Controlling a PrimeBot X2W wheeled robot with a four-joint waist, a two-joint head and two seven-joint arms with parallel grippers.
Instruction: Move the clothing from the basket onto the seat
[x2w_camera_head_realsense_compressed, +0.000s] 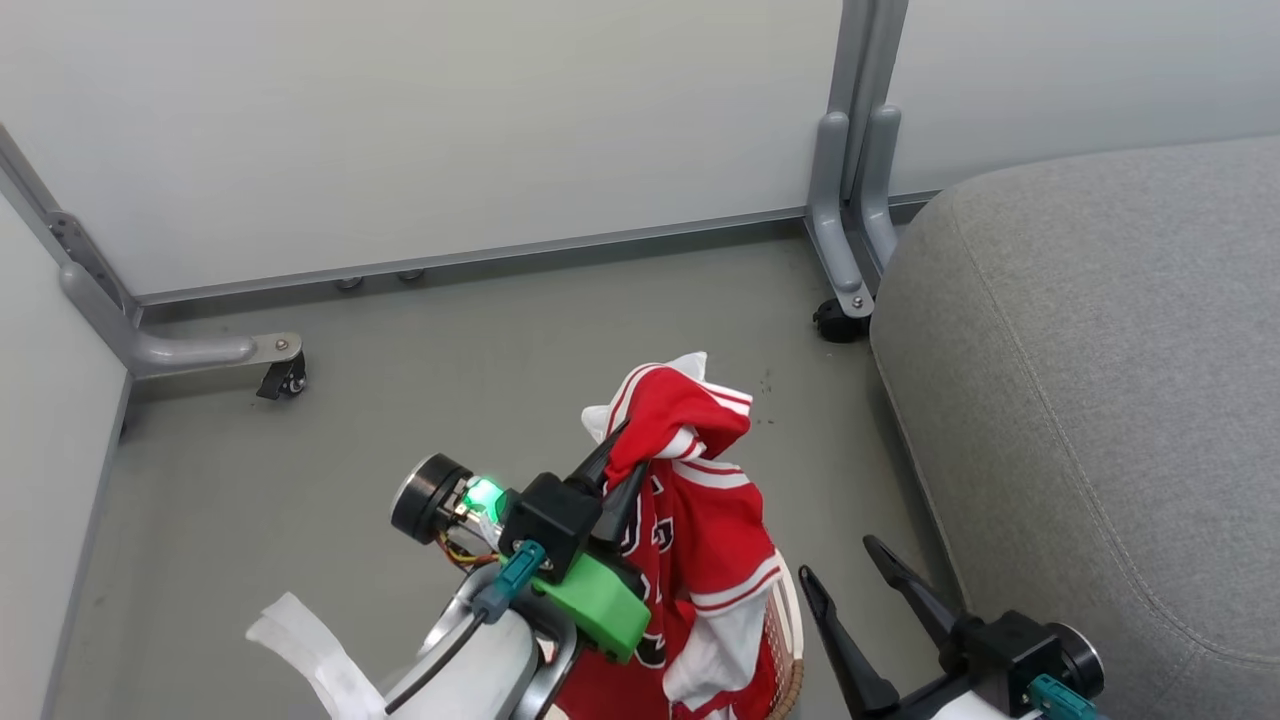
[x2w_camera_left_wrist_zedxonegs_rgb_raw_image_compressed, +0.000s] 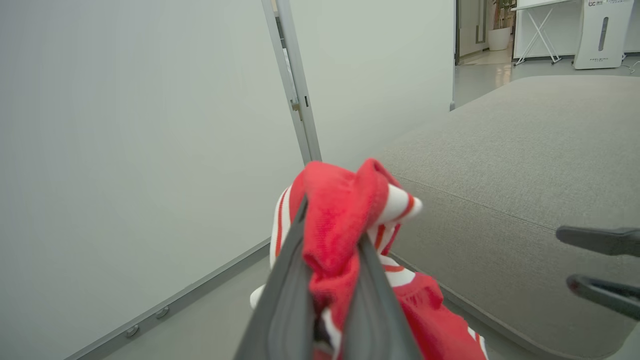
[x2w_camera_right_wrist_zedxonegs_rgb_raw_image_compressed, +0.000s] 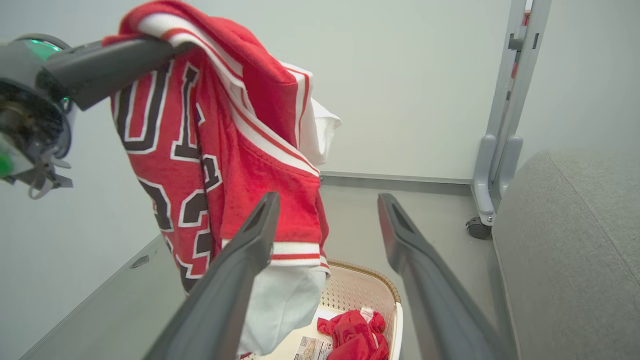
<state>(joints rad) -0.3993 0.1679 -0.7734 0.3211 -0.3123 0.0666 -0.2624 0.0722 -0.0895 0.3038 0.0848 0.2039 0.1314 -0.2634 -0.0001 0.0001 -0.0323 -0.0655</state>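
Two fingers (x2w_camera_left_wrist_zedxonegs_rgb_raw_image_compressed: 287, 300) of the left gripper (x2w_camera_head_realsense_compressed: 630, 450): squeezed together on a bunched-up fold of the jersey (x2w_camera_head_realsense_compressed: 700, 520), red cloth and white trim poking out past the tips.
Left gripper: up in the air over the floor (x2w_camera_head_realsense_compressed: 450, 330), a green light glowing on its wrist.
Jersey: hangs down from that pinch, black-and-white lettering facing the right wrist camera, and a white sleeve dangling at the bottom over the basket (x2w_camera_right_wrist_zedxonegs_rgb_raw_image_compressed: 350, 295). Can't tell if the sleeve touches the rim, tbh.
Right gripper (x2w_camera_head_realsense_compressed: 838, 560): fingers (x2w_camera_right_wrist_zedxonegs_rgb_raw_image_compressed: 235, 270) spread wide apart with nothing between them, just beside the hanging jersey, between it and the seat (x2w_camera_head_realsense_compressed: 1100, 350).
Plain red shirt (x2w_camera_right_wrist_zedxonegs_rgb_raw_image_compressed: 355, 335): crumpled on the basket bottom, right next to a paper label (x2w_camera_right_wrist_zedxonegs_rgb_raw_image_compressed: 312, 345).
Basket: on the floor under the jersey, close to the seat's front edge, cream with holes and a brown rim.
Seat: big grey cushion off to the robot's right, no clothing on the part in view.
Room: pale partition panels (x2w_camera_head_realsense_compressed: 450, 130) on grey feet with casters (x2w_camera_head_realsense_compressed: 285, 380) behind it all.
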